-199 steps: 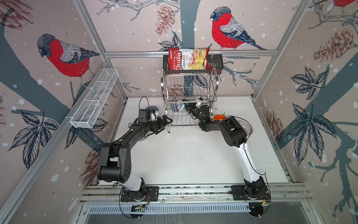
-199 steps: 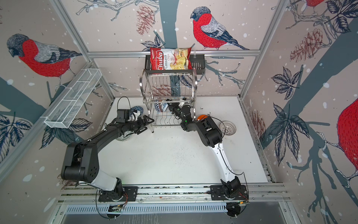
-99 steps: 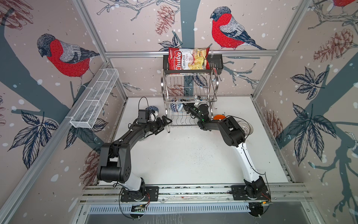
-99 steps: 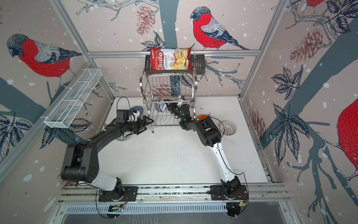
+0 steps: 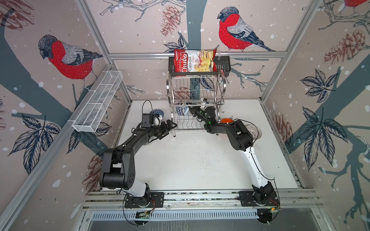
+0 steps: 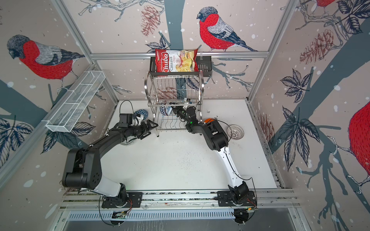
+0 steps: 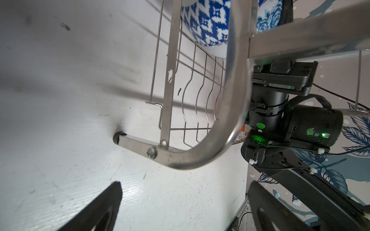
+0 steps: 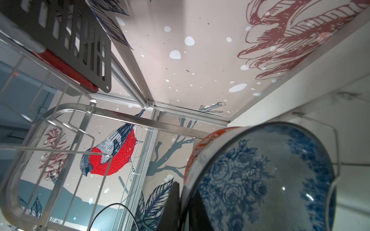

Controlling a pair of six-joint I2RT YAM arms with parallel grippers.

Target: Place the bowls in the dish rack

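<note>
Currently the right gripper [image 6: 175, 109] is reached into the lower tier of the dish rack [image 5: 223, 88]. It is clamped tight on the rim of the blue floral bowl [image 8: 260, 180], with one finger [image 8: 173, 206] outside the wall.

- **Held bowl:** It is tipped on edge, with its opening towards the right wrist camera. I cannot tell whether its lower edge bears on the wavy wires; that part is hidden.
- **Neighbours in the tier:** The blue diamond bowl [image 5: 181, 110] stands on edge just beside it, on the side away from the right arm. A bowl with orange-red markings [image 8: 202, 140] shows directly behind the floral one in the right wrist view. I cannot match it in the top views.
- **Left gripper [image 5: 170, 129]:** It is spread wide and empty, hovering over the table just beside the rack's front left foot [image 7: 118, 138].

Key relation: the held bowl lies rack-inward of the right wrist, and the shelf wires run front to back. My judgement is that the move is a short drop into the free slot next to the diamond bowl, then release. The risk is knocking that neighbour.

Loose bowls:
- The plain orange bowl [image 5: 226, 120] is on the table by the rack's right side, close to the right forearm.
- The pale patterned bowl [image 5: 253, 131] is further right.
- The blue bowl [image 5: 157, 113] is behind the left wrist, so the left arm is nearer to it.
</note>
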